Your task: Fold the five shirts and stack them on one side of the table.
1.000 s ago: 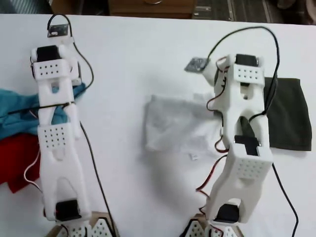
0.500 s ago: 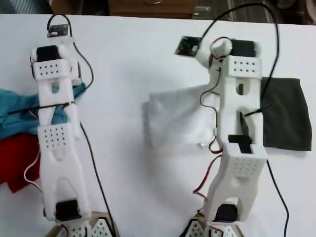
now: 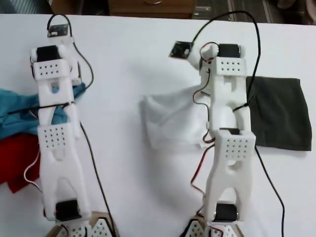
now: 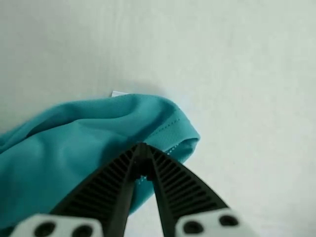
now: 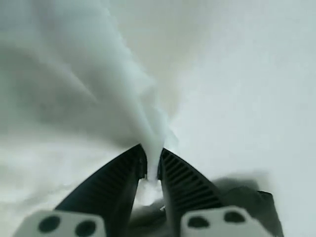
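Note:
My right gripper (image 5: 152,165) is shut on an edge of the white shirt (image 5: 74,94), with the cloth pinched between its fingers and hanging away from them. In the high view the white shirt (image 3: 170,123) lies mid-table, its right side lifted under the right arm (image 3: 224,98). A dark shirt (image 3: 279,113) lies flat at the right. My left gripper (image 4: 143,150) is shut, its tips just over the teal shirt (image 4: 74,148). The teal shirt (image 3: 15,116) is bunched at the left edge, above a red shirt (image 3: 17,160).
The left arm (image 3: 54,123) stretches along the left side of the white table (image 3: 128,49). Black cables trail from both arms. Bare tabletop lies between the arms and across the far side.
The right arm has swung toward the far side and a little left, pulling the white shirt's edge up with it. The left arm has kept still.

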